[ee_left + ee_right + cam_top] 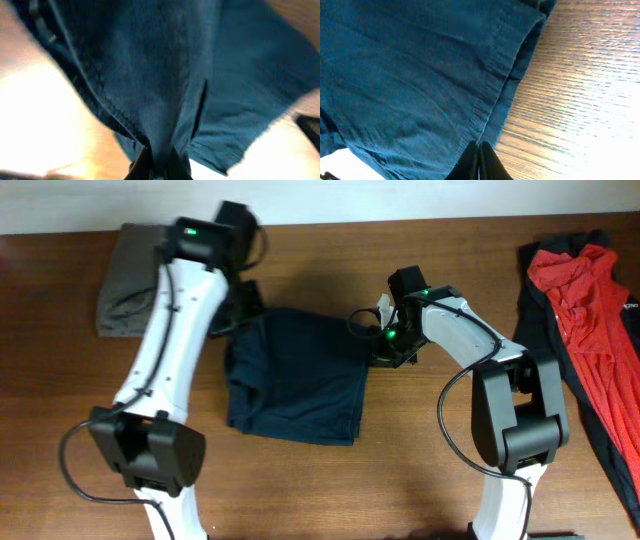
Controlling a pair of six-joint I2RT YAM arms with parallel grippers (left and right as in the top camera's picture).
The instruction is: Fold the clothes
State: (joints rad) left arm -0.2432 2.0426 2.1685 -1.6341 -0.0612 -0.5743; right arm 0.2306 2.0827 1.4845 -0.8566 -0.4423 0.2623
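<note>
A dark navy garment (298,380) lies partly folded on the middle of the wooden table. My left gripper (243,310) is at its upper left corner. In the left wrist view that gripper (160,169) is shut on a bunched ridge of the navy fabric (165,75), which hangs lifted from it. My right gripper (380,345) is at the upper right corner. Its fingertips (479,150) are pressed together on the hem seam of the navy cloth (410,75). Olive-grey trousers (125,280) lie folded at the back left. A red-and-black top (580,290) lies crumpled at the far right.
Bare wood table (580,100) shows to the right of the navy hem. In the overhead view the left arm (170,330) reaches across between the olive-grey trousers and the navy garment. The right arm's base (515,430) stands between the navy garment and the red-and-black top.
</note>
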